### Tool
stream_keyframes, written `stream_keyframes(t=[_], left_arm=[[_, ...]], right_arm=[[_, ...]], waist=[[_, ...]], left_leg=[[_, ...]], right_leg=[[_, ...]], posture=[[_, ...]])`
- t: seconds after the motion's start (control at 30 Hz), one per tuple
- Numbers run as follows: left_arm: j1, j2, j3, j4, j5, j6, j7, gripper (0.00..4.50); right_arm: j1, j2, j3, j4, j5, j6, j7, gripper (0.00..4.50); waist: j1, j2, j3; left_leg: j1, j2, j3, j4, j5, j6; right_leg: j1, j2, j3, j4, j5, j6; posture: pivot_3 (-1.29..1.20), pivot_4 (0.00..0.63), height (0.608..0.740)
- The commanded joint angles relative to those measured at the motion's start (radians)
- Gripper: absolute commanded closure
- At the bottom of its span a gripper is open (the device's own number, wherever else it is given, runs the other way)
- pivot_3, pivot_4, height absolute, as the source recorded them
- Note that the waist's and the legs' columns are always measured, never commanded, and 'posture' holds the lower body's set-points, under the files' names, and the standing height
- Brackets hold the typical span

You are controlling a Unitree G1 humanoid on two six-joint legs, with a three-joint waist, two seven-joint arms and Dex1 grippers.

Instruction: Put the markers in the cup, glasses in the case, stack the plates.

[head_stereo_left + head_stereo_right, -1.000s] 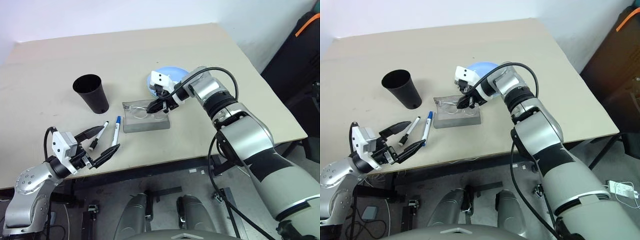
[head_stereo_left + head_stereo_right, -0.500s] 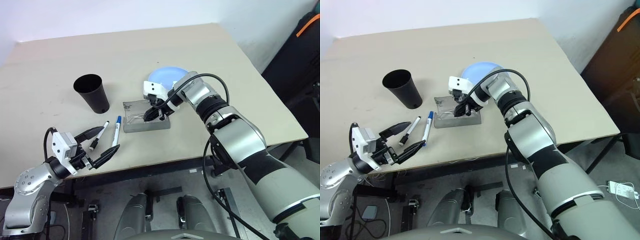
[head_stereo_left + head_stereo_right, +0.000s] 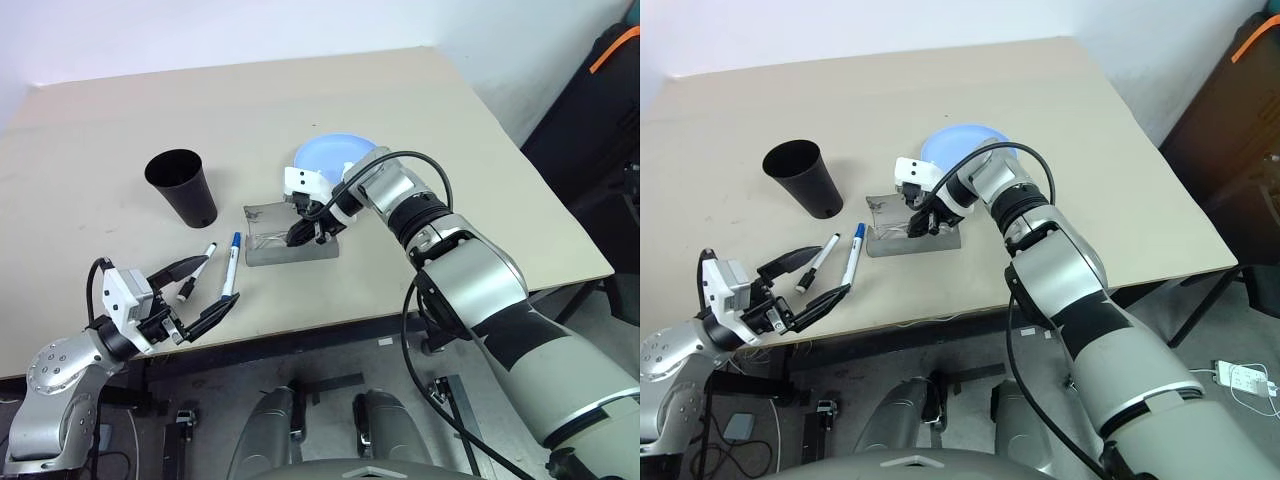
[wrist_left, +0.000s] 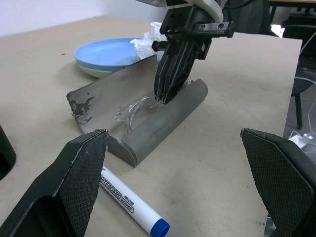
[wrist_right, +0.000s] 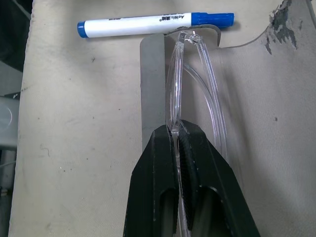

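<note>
Beige tabletop fills mid-frame. My right gripper [image 3: 303,232] is pinched shut on the clear-framed glasses [image 5: 190,94], down in the open grey fabric case [image 3: 290,247] at centre, their long axis along its trough, so I just let go. My left gripper [image 3: 200,290], lower left, is wide open and empty.

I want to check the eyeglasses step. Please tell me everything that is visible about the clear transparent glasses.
The clear transparent plastic glasses have thin arms that look folded. They lie in the open grey glasses case, along its trough, in front of the raised lid. The right gripper is shut on the frame, its black fingers pinching it from above. Their far end reaches the case's end nearest the blue-capped white marker.
</note>
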Motion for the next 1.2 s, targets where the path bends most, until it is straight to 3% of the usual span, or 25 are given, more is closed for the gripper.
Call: stream_keyframes(t=[0.03, 0.27, 0.4, 0.57, 0.83, 0.97, 1.03, 1.2], left_arm=[[0.01, 0.007, 0.02, -0.01, 0.012, -0.024, -0.005, 0.0], [0.003, 0.005, 0.017, -0.008, 0.014, -0.02, -0.003, 0.0], [-0.004, 0.006, 0.015, -0.009, 0.016, -0.015, 0.001, 0.0], [-0.005, 0.006, 0.016, -0.019, 0.013, -0.008, 0.005, 0.0], [-0.007, 0.009, 0.017, -0.028, 0.008, 0.0, 0.011, 0.0], [-0.012, 0.009, 0.017, -0.027, 0.007, 0.002, 0.013, 0.0], [-0.014, 0.008, 0.018, -0.026, 0.006, 0.003, 0.014, 0.0], [-0.021, 0.008, 0.019, -0.018, 0.006, 0.003, 0.014, 0.0]], right_arm=[[-0.015, 0.008, -0.008, 0.007, -0.011, -0.001, -0.002, 4.47], [-0.017, 0.008, -0.018, 0.006, -0.011, -0.004, 0.006, 4.47], [-0.018, 0.01, -0.023, 0.006, -0.014, -0.009, -0.004, 3.44], [-0.023, 0.009, -0.032, 0.006, -0.015, -0.014, -0.002, 1.78], [-0.057, -0.004, -0.073, -0.005, 0.013, -0.011, 0.0, 1.78], [-0.094, -0.027, -0.142, -0.02, 0.067, 0.001, 0.022, 1.78], [-0.117, -0.038, -0.209, -0.027, 0.119, 0.006, -0.035, 1.78], [-0.138, -0.064, -0.293, -0.015, 0.166, 0.043, -0.17, 3.02]], waist=[[0.0, 0.0, 0.0], [0.0, 0.0, 0.0], [0.0, 0.0, 0.0], [0.0, 0.0, 0.0], [0.0, 0.0, 0.0], [0.001, 0.0, 0.0], [0.001, 0.0, 0.0], [0.001, 0.0, 0.0]], left_leg=[[0.0, 0.0, 0.0, 0.0, 0.0, 0.0], [0.0, 0.0, 0.0, 0.0, 0.0, 0.0], [0.0, 0.0, 0.0, 0.0, 0.0, 0.0], [0.0, 0.0, 0.0, 0.0, 0.0, 0.0], [0.0, 0.0, 0.0, 0.0, 0.0, 0.0], [0.0, 0.0, 0.0, 0.0, 0.0, 0.0], [0.0, 0.0, 0.0, 0.0, 0.0, 0.0], [0.0, 0.0, 0.0, 0.0, 0.0, 0.0]], right_leg=[[0.0, 0.0, 0.0, 0.0, 0.0, 0.0], [0.0, 0.0, 0.0, 0.0, 0.0, 0.0], [0.0, 0.0, 0.0, 0.0, 0.0, 0.0], [0.0, 0.0, 0.001, 0.0, 0.0, 0.0], [0.0, 0.0, 0.001, 0.0, 0.0, 0.0], [0.0, 0.0, 0.001, 0.0, 0.0, 0.0], [0.0, 0.0, 0.001, 0.0, 0.0, 0.0], [0.0, 0.0, 0.001, 0.0, 0.0, -0.001]], posture=[[0.0, 0.15, 0.712], [0.0, 0.15, 0.712], [0.0, 0.15, 0.712], [0.0, 0.15, 0.712], [0.0, 0.15, 0.712], [0.0, 0.15, 0.712], [0.0, 0.15, 0.712], [0.0, 0.15, 0.712]])
